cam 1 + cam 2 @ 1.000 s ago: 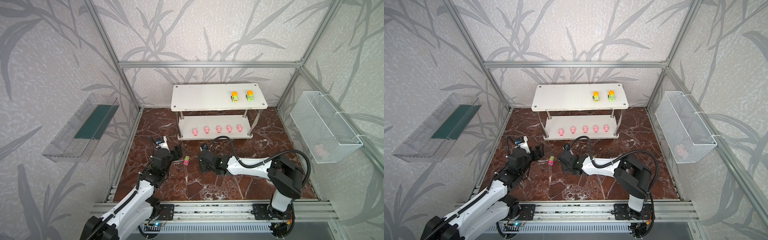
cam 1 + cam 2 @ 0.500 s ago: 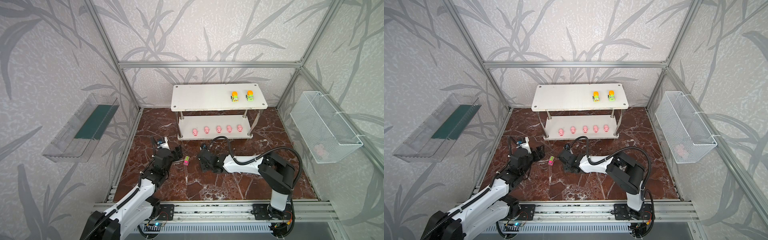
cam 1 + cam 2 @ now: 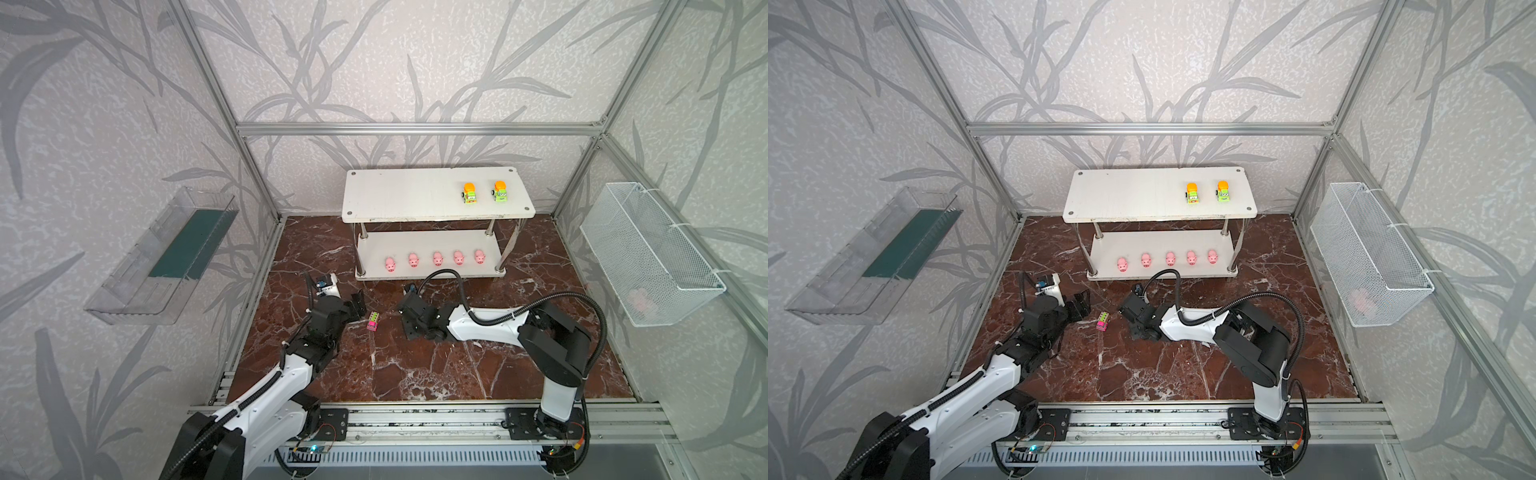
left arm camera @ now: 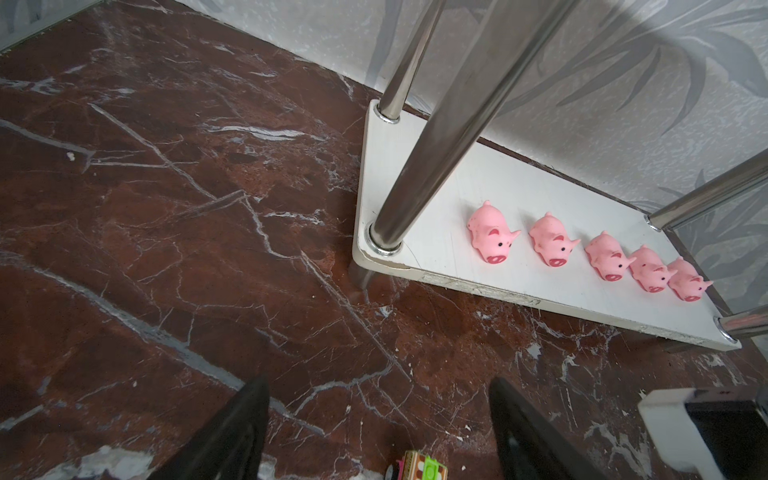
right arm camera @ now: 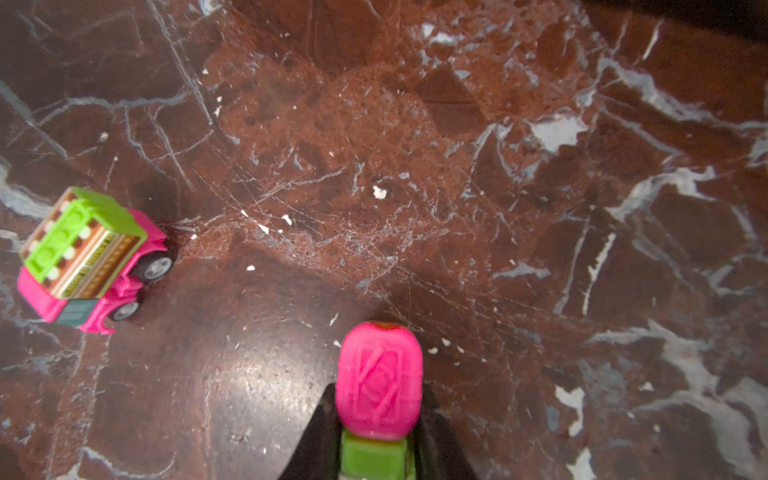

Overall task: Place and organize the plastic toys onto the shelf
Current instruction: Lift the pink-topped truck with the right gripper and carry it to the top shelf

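The white shelf (image 3: 415, 195) stands at the back, with two green toy cars with orange tops (image 3: 470, 193) (image 3: 500, 191) on its upper board. Several pink pigs (image 3: 437, 258) (image 4: 490, 237) line the lower board. My right gripper (image 5: 378, 399) (image 3: 409, 328) is low over the floor, shut on a toy car with a pink top and green body (image 5: 379, 382). A pink and green car (image 3: 372, 322) (image 5: 89, 259) (image 4: 419, 467) sits on the floor between the arms. My left gripper (image 4: 376, 382) (image 3: 357, 305) is open just beside it, holding nothing.
A clear plastic tray (image 3: 166, 257) hangs on the left wall. A white wire basket (image 3: 648, 253) with something pink inside hangs on the right wall. Chrome posts (image 4: 436, 137) of the shelf rise close ahead in the left wrist view. An aluminium rail (image 3: 415, 415) runs along the front.
My right gripper has shut on the pink-topped car and its arm has shifted a little. The left arm and the car on the floor stay about where they were.
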Controlling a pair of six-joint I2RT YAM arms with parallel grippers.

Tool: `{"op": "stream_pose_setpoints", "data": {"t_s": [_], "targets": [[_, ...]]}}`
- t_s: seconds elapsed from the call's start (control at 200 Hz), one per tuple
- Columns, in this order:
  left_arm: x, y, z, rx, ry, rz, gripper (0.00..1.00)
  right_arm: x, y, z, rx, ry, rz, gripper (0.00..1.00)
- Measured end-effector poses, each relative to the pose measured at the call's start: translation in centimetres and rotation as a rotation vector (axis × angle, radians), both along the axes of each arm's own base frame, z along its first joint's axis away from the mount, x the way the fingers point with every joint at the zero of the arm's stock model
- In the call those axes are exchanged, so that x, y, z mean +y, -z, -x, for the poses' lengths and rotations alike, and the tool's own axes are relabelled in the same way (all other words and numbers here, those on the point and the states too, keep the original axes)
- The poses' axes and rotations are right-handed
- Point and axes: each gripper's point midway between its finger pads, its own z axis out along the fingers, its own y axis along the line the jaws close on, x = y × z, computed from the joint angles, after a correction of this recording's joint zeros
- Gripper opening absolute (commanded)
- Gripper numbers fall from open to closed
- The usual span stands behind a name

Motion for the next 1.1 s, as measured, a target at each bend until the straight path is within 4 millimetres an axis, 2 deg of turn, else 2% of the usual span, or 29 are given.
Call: {"op": "stream_pose_setpoints", "data": {"t_s": [0.08, 0.145, 0.31, 0.44, 0.64, 0.745, 0.82, 0.92, 1.03, 1.1], "targets": [[0.0, 0.0, 0.0, -0.002, 0.0, 0.001, 0.81, -0.3, -1.3, 0.2, -0.009, -0.003, -0.009, 0.2], [0.0, -0.1, -0.1, -0.003, 0.0, 0.001, 0.81, -0.5, -3.3, 0.3, -0.029, -0.013, -0.028, 0.2], [0.0, -0.1, -0.1, -0.003, 0.0, 0.001, 0.81, -1.8, -10.2, 0.9, -0.105, -0.045, -0.07, 0.2], [0.0, 0.0, -0.1, -0.004, 0.0, 0.001, 0.81, -3.2, -17.4, 0.8, -0.207, -0.052, -0.091, 0.2], [0.0, 0.4, -0.1, 0.006, 0.0, -0.002, 0.81, -5.7, -30.6, 0.0, -0.412, -0.027, -0.173, 0.2], [0.0, 0.5, -0.1, 0.009, 0.001, -0.003, 0.81, -6.8, -35.4, -0.9, -0.485, -0.013, -0.203, 0.2], [-0.1, 0.4, -0.1, 0.007, 0.001, -0.002, 0.81, -7.4, -37.9, -2.0, -0.528, 0.005, -0.208, 0.2], [-0.1, 0.5, -0.1, 0.004, 0.004, 0.001, 0.81, -7.9, -40.1, -4.1, -0.564, 0.025, -0.196, 0.2], [-0.1, 0.9, 0.1, 0.013, 0.007, 0.0, 0.81, -8.2, -41.5, -7.3, -0.587, 0.056, -0.185, 0.2], [0.0, 1.3, 0.3, 0.021, 0.007, -0.003, 0.81, -8.3, -41.6, -9.2, -0.587, 0.069, -0.162, 0.2]]}}
